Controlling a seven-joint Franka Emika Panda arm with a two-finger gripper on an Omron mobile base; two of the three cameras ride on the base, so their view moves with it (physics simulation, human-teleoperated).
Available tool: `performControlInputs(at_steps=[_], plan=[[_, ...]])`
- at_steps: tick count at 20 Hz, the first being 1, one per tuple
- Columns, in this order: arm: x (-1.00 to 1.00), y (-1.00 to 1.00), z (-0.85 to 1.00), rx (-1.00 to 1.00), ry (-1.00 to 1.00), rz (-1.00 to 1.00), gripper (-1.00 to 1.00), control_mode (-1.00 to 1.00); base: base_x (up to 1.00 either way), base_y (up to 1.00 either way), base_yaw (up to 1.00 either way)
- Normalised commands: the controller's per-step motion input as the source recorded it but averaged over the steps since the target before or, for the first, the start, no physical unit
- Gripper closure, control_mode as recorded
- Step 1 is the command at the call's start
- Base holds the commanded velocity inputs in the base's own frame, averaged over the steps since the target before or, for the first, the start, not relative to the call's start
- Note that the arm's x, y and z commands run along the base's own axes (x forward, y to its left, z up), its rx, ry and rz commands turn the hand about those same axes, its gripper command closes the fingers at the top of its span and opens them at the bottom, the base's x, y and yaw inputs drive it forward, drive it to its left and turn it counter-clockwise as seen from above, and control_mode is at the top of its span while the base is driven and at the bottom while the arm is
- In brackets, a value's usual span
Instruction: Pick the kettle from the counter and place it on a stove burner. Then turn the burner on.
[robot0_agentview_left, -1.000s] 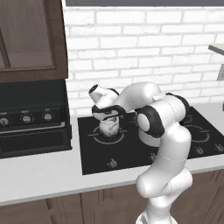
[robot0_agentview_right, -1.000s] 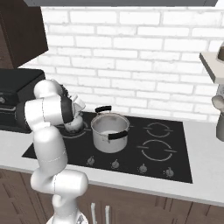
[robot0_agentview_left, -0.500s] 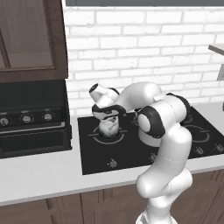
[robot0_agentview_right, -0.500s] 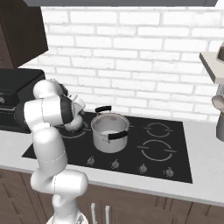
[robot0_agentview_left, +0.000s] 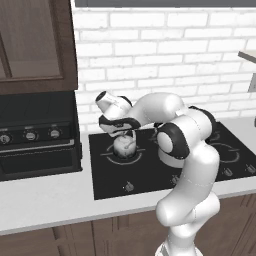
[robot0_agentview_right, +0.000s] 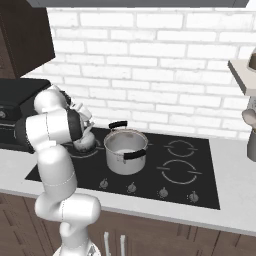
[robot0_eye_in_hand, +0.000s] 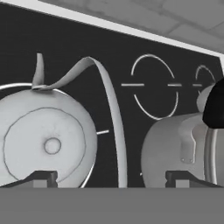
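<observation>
Hand view looks straight down on the kettle (robot0_eye_in_hand: 46, 142), a rounded silvery body with a small knob in the centre of its lid and a thin arched handle rising over it toward the right. It sits inside the white ring of a stove burner (robot0_eye_in_hand: 98, 131), whose outline curves out from beneath its rim. The gripper (robot0_eye_in_hand: 111, 177) stands wide open: one dark fingertip (robot0_eye_in_hand: 41, 177) lies over the kettle's near edge, the other (robot0_eye_in_hand: 181, 177) well to the right, over the pot, and neither pad presses on anything, so the kettle is not held.

From the left base view, the kettle (robot0_agentview_left: 124, 145) stands upright on the rear left burner of the black glass cooktop (robot0_agentview_left: 115, 175), directly under the gripper (robot0_agentview_left: 121, 131), which hovers just above its handle. From the right base view, the kettle (robot0_agentview_right: 84, 142) is partly hidden behind the arm's elbow.

Just beside the kettle, on the neighbouring burner, stands a larger steel pot (robot0_agentview_right: 125, 151) with black handles, its inside visible. Small round knobs (robot0_agentview_right: 132, 187) run along the cooktop's front edge. The cooktop is set into the pale surface (robot0_agentview_left: 45, 200). Left of it on that surface sits a black boxy appliance (robot0_agentview_left: 37, 135) with three dials, and a white brick wall (robot0_agentview_right: 150, 65) runs behind.
</observation>
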Motion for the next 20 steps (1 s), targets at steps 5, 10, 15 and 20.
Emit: performControlInputs(at_steps=[5,10,15,20], plan=[[-0.03,0.17,0.09,0.0,-0.05,0.0,-1.0,-1.0,0.0,0.0,0.0],[-0.33,0.01,0.51,0.04,-0.17,0.0,-1.0,-1.0,0.0,0.0,0.0],[-0.32,-0.07,0.41,0.13,-0.12,0.0,-1.0,-1.0,0.0,0.0,0.0],[-0.4,-0.19,0.27,0.14,-0.01,0.0,-1.0,-1.0,0.0,0.0,0.0]])
